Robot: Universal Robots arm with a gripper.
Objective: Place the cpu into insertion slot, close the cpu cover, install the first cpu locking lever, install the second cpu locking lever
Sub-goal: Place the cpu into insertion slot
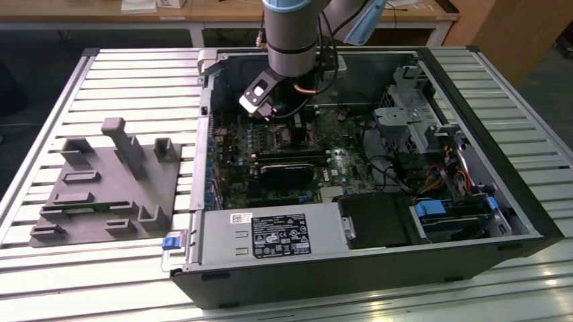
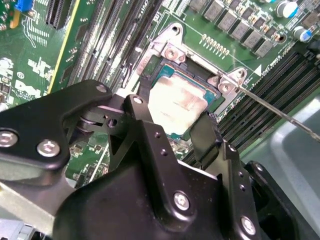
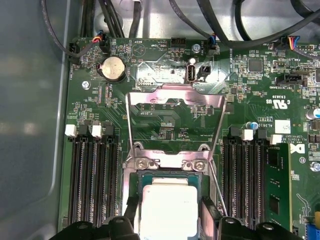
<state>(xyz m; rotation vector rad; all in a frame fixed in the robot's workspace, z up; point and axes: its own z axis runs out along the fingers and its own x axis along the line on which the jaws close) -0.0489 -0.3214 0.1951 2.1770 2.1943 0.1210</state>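
Gripper (image 1: 268,111) on a Universal Robots arm reaches down into an open computer case (image 1: 358,268) lying on a slatted tabletop (image 1: 134,74), as seen in the exterior view. In both wrist views its black fingers (image 2: 137,107) are open beside two opposite edges of the cpu (image 2: 177,102), whose dull silver top sits within the black rim of the insertion slot (image 2: 202,84) on the green motherboard. In the first wrist view the cpu cover (image 3: 175,96) stands swung open beyond the socket, hinged at the edge just beside the chip, with the board showing through its square window. A thin wire locking lever (image 2: 280,112) angles away from the socket corner, unlatched. Long black memory slots (image 3: 95,175) flank the socket on both sides. A grey moulded fixture (image 1: 107,194) rests on the tabletop at the exterior view's left, close beside the case.
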